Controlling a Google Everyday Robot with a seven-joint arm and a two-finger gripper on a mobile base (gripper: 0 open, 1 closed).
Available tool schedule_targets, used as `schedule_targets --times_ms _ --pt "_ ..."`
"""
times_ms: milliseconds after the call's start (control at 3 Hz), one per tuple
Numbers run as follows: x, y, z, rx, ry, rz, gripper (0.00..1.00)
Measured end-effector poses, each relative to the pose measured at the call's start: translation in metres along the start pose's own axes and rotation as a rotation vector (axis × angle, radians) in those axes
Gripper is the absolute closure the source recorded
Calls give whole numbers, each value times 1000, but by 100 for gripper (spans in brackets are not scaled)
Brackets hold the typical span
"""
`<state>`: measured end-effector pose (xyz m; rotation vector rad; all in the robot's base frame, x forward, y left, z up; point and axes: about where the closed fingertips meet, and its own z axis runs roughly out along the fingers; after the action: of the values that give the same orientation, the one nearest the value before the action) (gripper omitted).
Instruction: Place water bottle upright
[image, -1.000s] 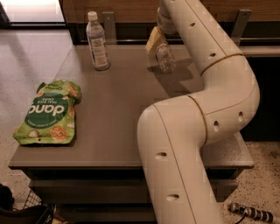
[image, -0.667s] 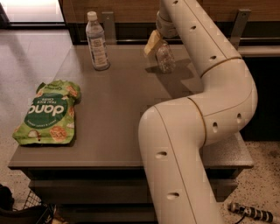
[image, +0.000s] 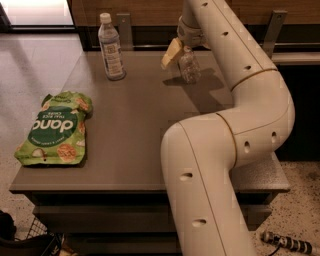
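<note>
Back centre: gripper (image: 179, 54) sits low over the counter (image: 125, 150), right against the water bottle (image: 189, 69).
Back left: taller labelled bottle (image: 111, 47) stands upright, well apart from the gripper, with an open lane between them.
Left edge: green snack bag (image: 55, 127) lies flat, a low obstacle.
Centre: bare surface from bag to arm, the widest passage.
Right and front: arm (image: 235, 140) fills this side and blocks approach.
Back rim: metal brackets (image: 124, 27) on the wall, close behind.

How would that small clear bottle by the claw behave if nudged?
The small bottle, at the claw near the table's far edge, looks clear and maybe empty, so probably light and easy to move. Its round body would likely roll if nudged. Thin plastic may dent under a squeeze.
</note>
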<state>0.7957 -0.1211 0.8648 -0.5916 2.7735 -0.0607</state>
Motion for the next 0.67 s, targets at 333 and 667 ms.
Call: schedule_targets --times_ms 333,667 --pt "8 -4 -10 7 17 -7 0" --pt "15 -6 -10 -8 28 3 0"
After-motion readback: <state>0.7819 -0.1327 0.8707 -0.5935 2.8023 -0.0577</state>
